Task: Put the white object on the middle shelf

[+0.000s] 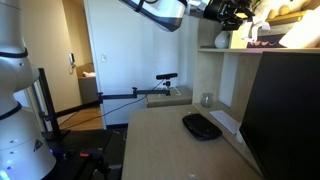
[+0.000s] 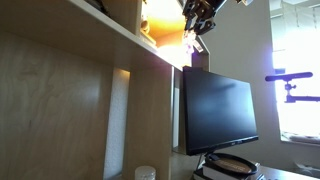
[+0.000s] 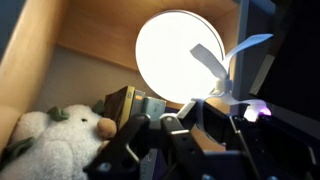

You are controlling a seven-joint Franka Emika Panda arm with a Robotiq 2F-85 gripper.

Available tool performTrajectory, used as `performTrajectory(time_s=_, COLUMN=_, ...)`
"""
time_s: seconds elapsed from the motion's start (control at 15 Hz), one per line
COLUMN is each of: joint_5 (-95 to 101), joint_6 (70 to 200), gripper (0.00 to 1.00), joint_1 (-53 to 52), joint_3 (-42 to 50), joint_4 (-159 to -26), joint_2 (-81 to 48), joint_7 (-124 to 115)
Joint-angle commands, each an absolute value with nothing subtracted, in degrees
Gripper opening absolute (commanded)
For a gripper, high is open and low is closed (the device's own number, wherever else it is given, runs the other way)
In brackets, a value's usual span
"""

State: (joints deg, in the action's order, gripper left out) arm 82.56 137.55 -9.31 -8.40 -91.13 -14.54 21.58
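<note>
- White object [image 3: 230, 85]: up high, pinched in the hand [image 2: 196, 28], clamped tight, with a pink-purple glow showing in the wrist view. Spotted again in an exterior view: white object [image 2: 192, 43], just under the hand.
- Resting on anything yet?
- Hard to tell from these angles. Looks carried, not set down. Hovering above the board of the middle shelf [image 1: 252, 49], near the white vase [image 1: 222, 40], well above the surface [image 1: 165, 145] and the black oval device [image 1: 202, 126] lying down there.
- So which step?
- Judging by that: lift finished, delivery in hand, right at the mouth of the shelf. Placing not yet done.
- Crowded in there?
- Fairly. Plush toy [image 3: 60, 135] at the left of the wrist view, books [image 3: 125, 105] just beside it, round bright disc [image 3: 185, 55] behind.
- And next?
- Probably this: ease in over the board, pick a bare patch, lower until touching, then spread the hand and back straight out.
- Anything to watch?
- Plenty. Mind the vase, upright and close, easy to nudge on the way in or out. Mind the odd shape too: likely to tip or roll once let go, so a low, gentle release. No dropping from height.
- And the lower ledge with the grey cup [image 1: 207, 100]?
- Wrong level. Not to be mistaken for the target.
</note>
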Motion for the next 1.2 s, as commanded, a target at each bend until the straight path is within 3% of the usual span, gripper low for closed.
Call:
performTrajectory(time_s=0.0, joint_5=83.14, joint_6=144.85, gripper=0.03, joint_1=-8.62, joint_3=-8.06, joint_4=-88.24, joint_2=-16.04, joint_7=23.1)
performTrajectory(time_s=0.47, joint_5=80.93, joint_6=156.49, gripper=0.03, joint_1=-6.97, joint_3=-7.03, joint_4=-86.83, joint_2=-17.44, joint_7=23.59)
performTrajectory(time_s=1.13, joint_5=80.14, joint_6=154.11, gripper=0.03, joint_1=-7.57, joint_3=-6.08, joint_4=-82.93, joint_2=-20.27, joint_7=25.52)
